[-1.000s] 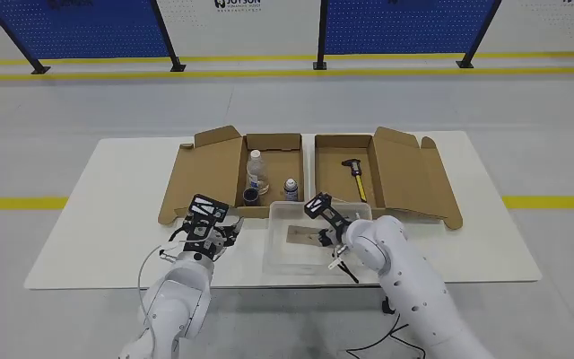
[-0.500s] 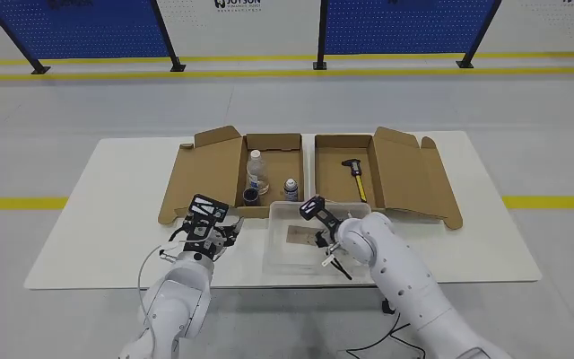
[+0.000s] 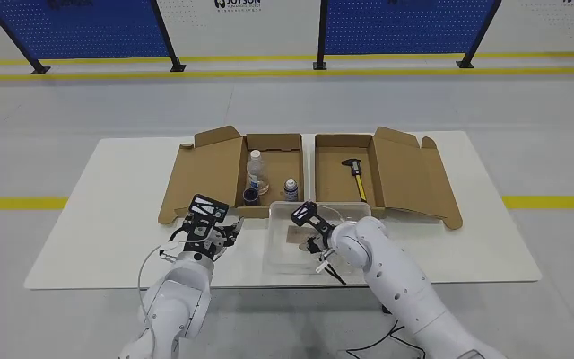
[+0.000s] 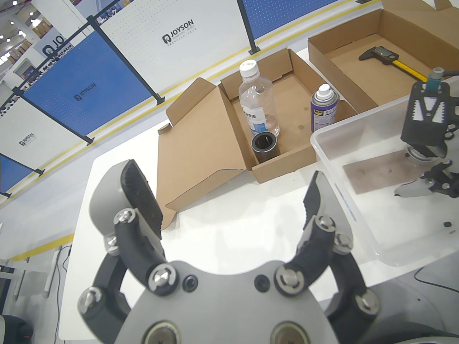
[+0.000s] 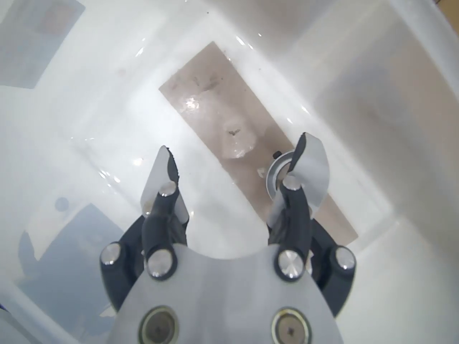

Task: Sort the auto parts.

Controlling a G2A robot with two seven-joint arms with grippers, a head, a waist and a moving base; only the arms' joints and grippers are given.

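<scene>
Right gripper [image 5: 235, 146] low inside the clear bin [image 3: 273, 235], jaws apart, small metal ring [image 5: 271, 172] on the brown mat [image 5: 200, 84] just beside one jaw (not clamped), left gripper [image 4: 222, 173] above the worktop [image 4: 215, 216], jaws wide apart.

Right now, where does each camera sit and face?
Top view: overhead, facing down on the white table and clear plastic bin; left arm and right arm show.
Left wrist view: left wrist, facing across the table to the left-hand brown cardboard box; open left pincer shows.
Right wrist view: right wrist, facing down into the bin; open right pincer shows.
Shared: all show the bin.
</scene>
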